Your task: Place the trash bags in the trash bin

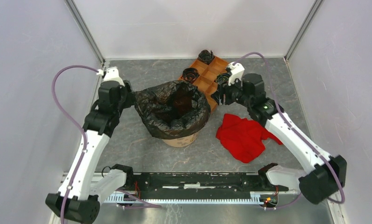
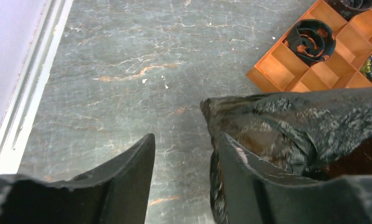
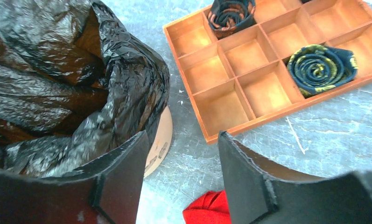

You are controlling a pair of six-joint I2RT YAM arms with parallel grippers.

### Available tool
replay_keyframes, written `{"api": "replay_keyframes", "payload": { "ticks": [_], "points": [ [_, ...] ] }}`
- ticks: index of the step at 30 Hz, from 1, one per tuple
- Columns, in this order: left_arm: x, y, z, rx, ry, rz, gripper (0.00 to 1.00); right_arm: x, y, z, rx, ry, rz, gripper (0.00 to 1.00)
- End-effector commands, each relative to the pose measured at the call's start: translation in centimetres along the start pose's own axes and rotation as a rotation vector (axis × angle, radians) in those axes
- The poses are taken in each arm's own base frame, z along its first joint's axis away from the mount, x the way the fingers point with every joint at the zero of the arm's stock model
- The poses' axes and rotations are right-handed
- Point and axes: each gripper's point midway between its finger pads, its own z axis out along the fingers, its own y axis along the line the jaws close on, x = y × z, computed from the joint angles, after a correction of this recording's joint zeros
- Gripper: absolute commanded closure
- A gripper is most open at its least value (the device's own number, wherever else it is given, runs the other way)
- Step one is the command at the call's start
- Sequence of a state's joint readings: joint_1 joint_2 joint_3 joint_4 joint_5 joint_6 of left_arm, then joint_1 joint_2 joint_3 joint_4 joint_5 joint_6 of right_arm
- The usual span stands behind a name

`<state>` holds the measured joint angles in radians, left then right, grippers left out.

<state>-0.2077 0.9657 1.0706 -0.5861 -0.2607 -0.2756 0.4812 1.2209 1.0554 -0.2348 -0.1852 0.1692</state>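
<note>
A large wrinkled black trash bag [image 1: 171,111] sits in the tan trash bin [image 1: 181,139], its mouth spread open and folded down over the rim. My left gripper [image 1: 131,99] is at the bag's left edge, open. In the left wrist view the gripper [image 2: 184,154] has only floor between its fingers, and the right finger [image 2: 240,172] lies against the bag's outer fold [image 2: 305,119]. My right gripper [image 1: 218,96] is open at the bag's right edge. In the right wrist view the gripper [image 3: 181,149] hangs over bare floor beside the bag [image 3: 72,84] and the bin's lettered side [image 3: 161,140].
An orange compartment tray [image 1: 207,81] with dark rolled cloths [image 3: 320,67] lies behind the bin, close to the right gripper. A red cloth [image 1: 242,136] lies on the floor right of the bin. White walls and metal rails [image 1: 86,32] enclose the workspace.
</note>
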Motion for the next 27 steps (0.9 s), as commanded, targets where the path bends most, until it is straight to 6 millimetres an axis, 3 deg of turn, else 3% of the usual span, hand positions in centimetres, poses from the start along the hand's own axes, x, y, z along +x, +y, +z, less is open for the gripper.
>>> {"api": "replay_keyframes", "payload": {
  "ticks": [1, 5, 10, 18, 22, 24, 27],
  "points": [
    [0.2, 1.5, -2.1, -0.063, -0.006, -0.083, 0.33, -2.4, 0.7, -3.2, -0.093, -0.132, 0.045, 0.33],
    [0.3, 0.5, -3.1, 0.003, 0.012, -0.197, 0.22, -1.9, 1.9, -4.2, -0.241, -0.166, 0.087, 0.28],
    [-1.4, -1.2, -4.7, 0.148, -0.045, -0.381, 0.22, -0.5, 4.8, -5.0, -0.49, -0.248, 0.228, 0.25],
    [1.0, -3.6, -3.6, 0.345, 0.031, -0.521, 0.38, 1.4, 5.9, -4.2, -0.613, -0.246, 0.324, 0.32],
    [2.3, -3.0, -2.4, 0.304, 0.059, -0.507, 0.42, 1.8, 5.6, -3.8, -0.592, -0.244, 0.329, 0.3],
    [2.7, -2.9, -1.9, 0.305, 0.06, -0.494, 0.55, 2.0, 5.9, -3.5, -0.601, -0.237, 0.33, 0.31],
    [3.2, -1.4, -0.9, 0.244, 0.055, -0.479, 0.62, 2.3, 6.5, -2.9, -0.617, -0.217, 0.334, 0.36]
  ]
}}
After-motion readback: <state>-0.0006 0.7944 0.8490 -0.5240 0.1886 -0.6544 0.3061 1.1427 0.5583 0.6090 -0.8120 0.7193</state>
